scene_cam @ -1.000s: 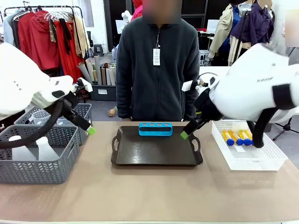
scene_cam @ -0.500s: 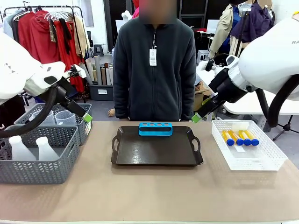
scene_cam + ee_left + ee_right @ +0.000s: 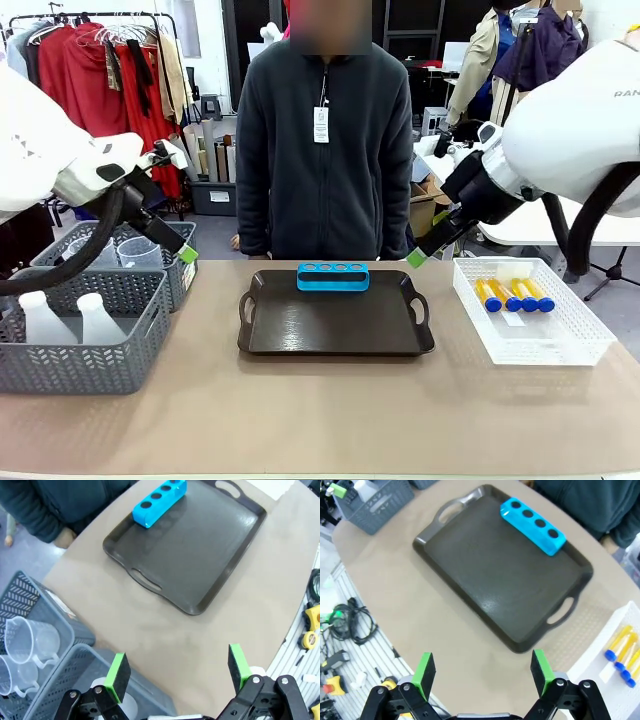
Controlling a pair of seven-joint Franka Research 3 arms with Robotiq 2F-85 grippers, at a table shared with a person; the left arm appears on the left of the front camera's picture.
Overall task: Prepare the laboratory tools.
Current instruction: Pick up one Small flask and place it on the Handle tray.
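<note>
Layout before any tool is picked. A dark rectangular handled tray [image 3: 330, 325] lies at the middle of the worktop [image 3: 320, 420], towards its far edge, in front of the standing person [image 3: 325, 150]. The small blue holed rack [image 3: 333, 277] lies along the tray's far rim with its four holes facing up and empty, so tubes can go in from above. The rest of the tray floor is bare, probably kept free for the glassware.

The supplies are sorted by kind at the two side edges. At the right edge, a white mesh basket [image 3: 560, 345] holds the slim amber blue-capped test tubes [image 3: 512, 294], which lie flat, side by side, at its far end. At the left edge, the near grey mesh basket [image 3: 80, 350] holds two translucent white conical flasks [image 3: 95, 315] standing upright. The far grey mesh basket [image 3: 182, 285], just behind it, holds the clear graduated handled beakers [image 3: 130, 252].

The left gripper [image 3: 177, 672] hangs above the grey baskets and the right gripper [image 3: 482, 671] above the gap between tray and white basket. On each, the green-padded fingers are spread wide with nothing between them. Each arm thus sits on the side of its own supply, which suggests the flasks and beakers fall to the left and the tubes to the right. The task appears barely begun.
</note>
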